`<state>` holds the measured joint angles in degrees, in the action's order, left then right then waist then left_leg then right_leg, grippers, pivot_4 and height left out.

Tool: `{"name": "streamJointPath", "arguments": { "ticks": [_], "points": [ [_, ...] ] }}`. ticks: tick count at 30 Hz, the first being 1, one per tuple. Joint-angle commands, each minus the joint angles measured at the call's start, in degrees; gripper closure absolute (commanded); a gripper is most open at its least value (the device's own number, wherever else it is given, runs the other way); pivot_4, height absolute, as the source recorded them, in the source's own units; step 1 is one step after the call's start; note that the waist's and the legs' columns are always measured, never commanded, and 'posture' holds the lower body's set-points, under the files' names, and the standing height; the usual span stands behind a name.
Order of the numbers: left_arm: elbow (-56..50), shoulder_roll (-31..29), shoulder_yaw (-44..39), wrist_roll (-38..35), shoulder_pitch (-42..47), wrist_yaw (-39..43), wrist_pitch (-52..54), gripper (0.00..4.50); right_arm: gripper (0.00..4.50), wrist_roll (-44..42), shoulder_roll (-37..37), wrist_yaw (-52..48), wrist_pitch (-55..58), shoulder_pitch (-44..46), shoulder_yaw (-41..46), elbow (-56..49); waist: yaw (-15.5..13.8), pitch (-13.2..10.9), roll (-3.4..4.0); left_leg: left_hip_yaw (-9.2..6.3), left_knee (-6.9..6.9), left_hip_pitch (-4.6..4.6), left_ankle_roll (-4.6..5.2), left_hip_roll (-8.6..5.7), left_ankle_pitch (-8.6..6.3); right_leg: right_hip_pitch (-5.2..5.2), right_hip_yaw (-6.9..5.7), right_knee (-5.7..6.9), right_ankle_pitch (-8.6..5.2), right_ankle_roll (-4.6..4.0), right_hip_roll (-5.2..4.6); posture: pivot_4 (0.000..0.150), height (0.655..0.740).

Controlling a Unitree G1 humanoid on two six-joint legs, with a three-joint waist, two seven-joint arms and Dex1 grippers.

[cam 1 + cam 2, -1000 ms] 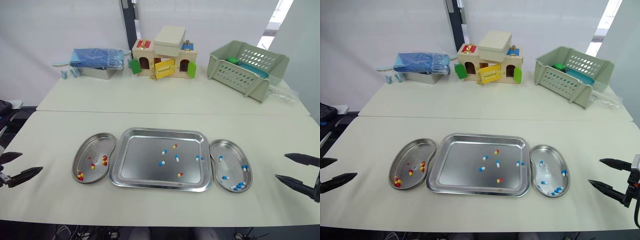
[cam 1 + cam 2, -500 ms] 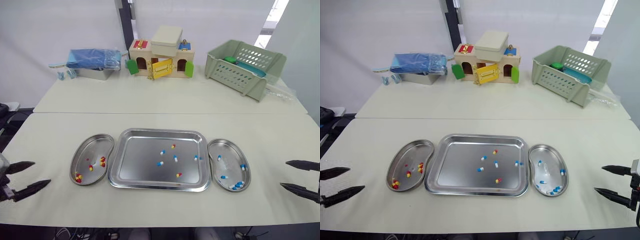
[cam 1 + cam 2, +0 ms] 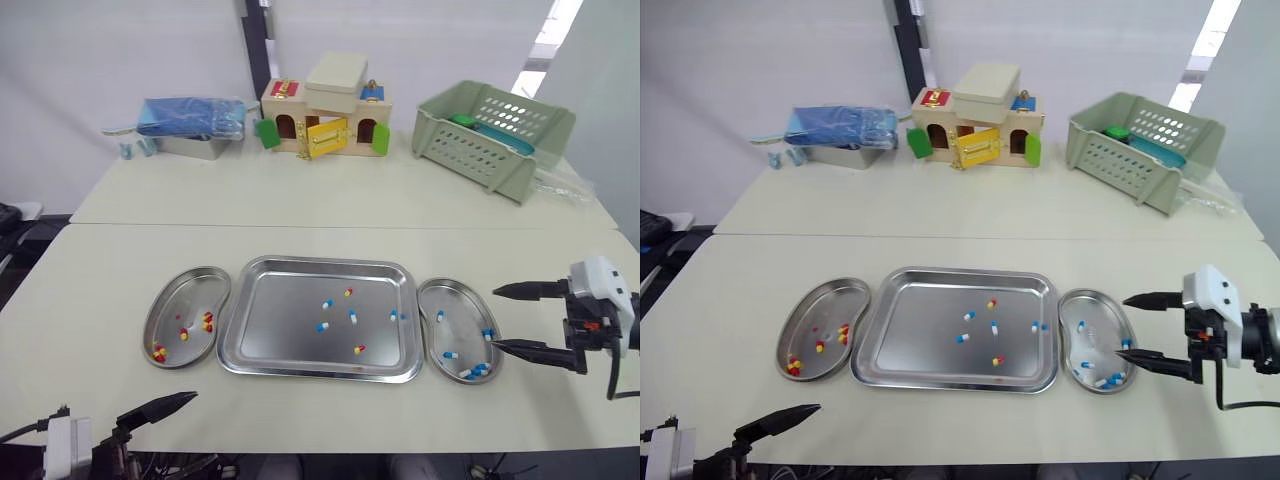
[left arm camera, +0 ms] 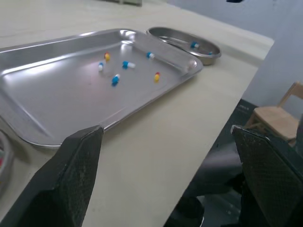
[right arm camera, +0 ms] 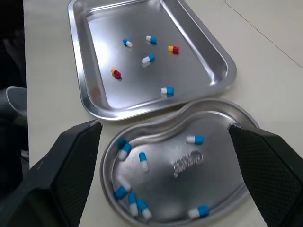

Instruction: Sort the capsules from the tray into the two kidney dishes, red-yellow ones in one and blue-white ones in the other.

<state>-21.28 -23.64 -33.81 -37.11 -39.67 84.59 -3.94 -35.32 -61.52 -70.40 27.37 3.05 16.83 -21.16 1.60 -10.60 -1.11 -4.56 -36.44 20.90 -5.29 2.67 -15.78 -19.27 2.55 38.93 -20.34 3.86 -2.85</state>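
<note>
The right gripper (image 3: 494, 318) hung at the outer side of the right kidney dish (image 3: 450, 284), its arm reaching in from the robot's right with the two black fingers pointing across the table (image 3: 320, 210) toward the dishes; its jaws stood spread wide, holding nothing, and the nearer fingertip sat just at the dish's rim. The left gripper (image 4: 165, 130) lay low at the near edge of the table, in front of the left kidney dish (image 3: 160, 300), its fingers aimed toward the tray (image 3: 280, 330) and likewise parted wide and empty. The steel tray sat in the middle of the near table with a kidney dish just beside each short end. Six capsules lay loose on its floor, well apart from both grippers: four blue-white capsules (image 5: 148, 59) and two red-yellow capsules (image 5: 173, 48), scattered over the tray's centre and right half. The left kidney dish held several red-yellow ones, one group near its inner wall and another at its near end. The right kidney dish held blue-white ones alone, roughly eight, most of them gathered at its near end. A green slotted basket (image 3: 495, 135) stood tilted at the far right of the table with a teal item inside.
</note>
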Motion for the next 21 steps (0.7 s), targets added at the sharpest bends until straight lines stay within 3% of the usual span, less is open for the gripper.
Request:
{"name": "streamJointPath", "arguments": {
  "ticks": [1, 8, 15, 18, 21],
  "points": [
    [3.6, 2.7, 1.8, 0.0, 1.2, 1.7, -8.6, 0.04, 0.00, 0.1, -0.2, 4.3, 6.3, 9.3, -8.0, -5.6, -0.1, 0.0, 0.06, 0.01, -0.03, -0.01, 0.00, 0.00, 0.00, 0.01, 0.01, 0.00, 0.00, 0.00, 0.00, 0.150, 0.7400],
    [6.7, 7.2, 6.3, 0.5, 3.5, -2.0, -15.9, 0.04, 0.00, 6.6, 12.2, 10.7, 16.9, 30.0, -31.9, -6.7, 0.4, 0.0, -0.06, -0.04, -0.09, 0.09, 0.02, 0.00, -0.02, -0.06, -0.02, 0.00, 0.00, 0.00, -0.01, 0.150, 0.7400],
    [6.6, 8.6, 8.8, 0.3, 1.5, -5.5, -18.8, 0.04, 0.00, 18.2, 26.4, 14.6, 16.8, 40.7, -47.7, 2.8, 0.4, 0.0, -0.05, -0.05, -0.11, 0.21, 0.03, 0.00, -0.02, -0.27, 0.00, 0.05, 0.01, 0.00, -0.01, 0.150, 0.7400],
    [6.6, 8.2, 9.6, 0.6, 0.6, -6.5, -19.6, 0.00, 0.61, 22.6, 29.8, 14.5, 13.7, 42.7, -51.2, 8.1, 0.4, 0.0, -0.06, -0.11, -0.17, 0.30, 0.03, 0.01, -0.02, -0.35, -0.06, 0.09, 0.01, 0.00, 0.00, 0.150, 0.7400],
    [6.6, 7.9, 10.2, 0.7, 0.3, -7.6, -20.3, 0.00, 1.55, 26.0, 32.6, 13.6, 11.3, 44.1, -54.0, 13.0, 0.3, 0.0, -0.06, -0.13, -0.22, 0.34, 0.03, 0.00, -0.02, -0.37, -0.09, 0.10, 0.01, 0.00, -0.01, 0.150, 0.7400]
  ]
}}
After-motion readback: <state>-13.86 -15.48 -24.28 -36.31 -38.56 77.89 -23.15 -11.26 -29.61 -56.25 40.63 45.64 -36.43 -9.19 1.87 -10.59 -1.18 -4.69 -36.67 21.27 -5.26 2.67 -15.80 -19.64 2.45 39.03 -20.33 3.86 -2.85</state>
